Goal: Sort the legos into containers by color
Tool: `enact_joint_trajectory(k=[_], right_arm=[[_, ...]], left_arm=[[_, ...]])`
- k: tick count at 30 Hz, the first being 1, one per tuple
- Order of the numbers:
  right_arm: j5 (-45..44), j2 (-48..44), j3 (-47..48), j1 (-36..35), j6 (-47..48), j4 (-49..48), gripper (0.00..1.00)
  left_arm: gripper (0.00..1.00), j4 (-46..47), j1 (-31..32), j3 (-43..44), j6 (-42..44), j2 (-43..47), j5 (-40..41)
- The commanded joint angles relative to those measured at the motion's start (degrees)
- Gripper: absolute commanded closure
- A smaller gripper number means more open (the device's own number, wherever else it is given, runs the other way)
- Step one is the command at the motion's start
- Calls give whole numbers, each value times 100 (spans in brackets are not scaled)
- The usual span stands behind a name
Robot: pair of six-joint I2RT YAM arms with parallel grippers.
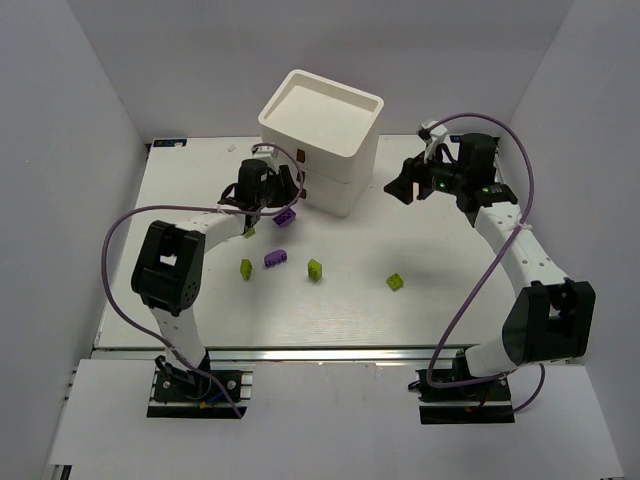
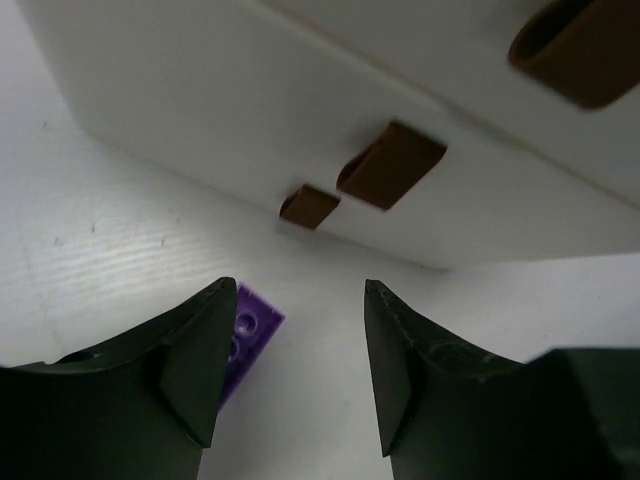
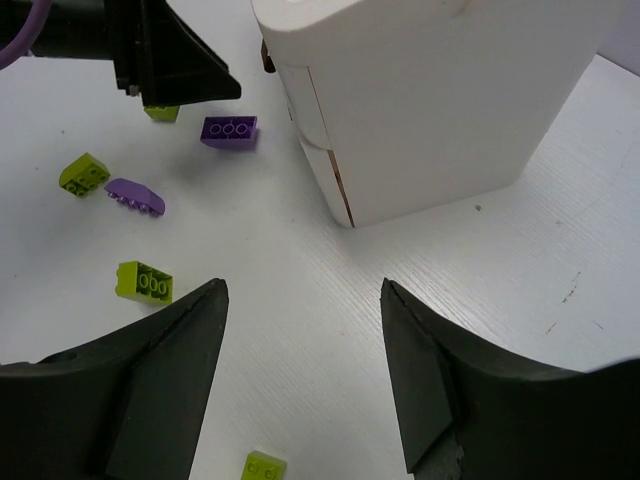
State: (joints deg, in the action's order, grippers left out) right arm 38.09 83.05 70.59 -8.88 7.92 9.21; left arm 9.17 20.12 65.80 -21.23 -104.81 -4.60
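I have the chest [image 1: 322, 110] at the far middle of the table [image 1: 350, 315]. My left gripper [image 1: 286, 192] sits just left of its front, with one brick [image 1: 287, 216] just near of it. Nearer me, a row of bricks runs from the left brick [image 1: 246, 268] to the right brick [image 1: 396, 282]. My right gripper [image 1: 400, 187] hangs right of the chest.

In the left wrist view, the purple brick [image 2: 255, 325] is being half covered by a finger [image 2: 190, 370] of the left gripper [image 2: 297, 300], and the uppermost brown pull [image 2: 580, 45] is being cut off by the top edge. In the right wrist view, a lime brick [image 3: 162, 113] is being masked by the left gripper, and a second lime brick [image 3: 263, 467] is being clipped by the bottom edge. From above, the front of the white chest [image 1: 348, 168] is being partly screened.
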Motion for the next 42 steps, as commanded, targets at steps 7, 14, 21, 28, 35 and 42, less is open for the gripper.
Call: enact_joint_trajectory(k=[7,14,21,28,35,42], right_arm=[[155,150,60,141,78,-165,31],[190,256,157,203,122,-121,31],[313,335,245,212,289,37,31],[340,309,201,212,333,81,31],[366,221,113,186,526,221,31],[884,151,-36,133,1343,608,30]], left_arm=[[36,551,-61,882,558,-601,-761],[36,709,-61,908,823,-698,-1025],[43,718,-61,1119,875,-751,-771],[72,648,-61,1163,867,-769,-814],[100,621,-8,655,902,-277,-1043],[100,534,-8,-269,1016,725,-1008]])
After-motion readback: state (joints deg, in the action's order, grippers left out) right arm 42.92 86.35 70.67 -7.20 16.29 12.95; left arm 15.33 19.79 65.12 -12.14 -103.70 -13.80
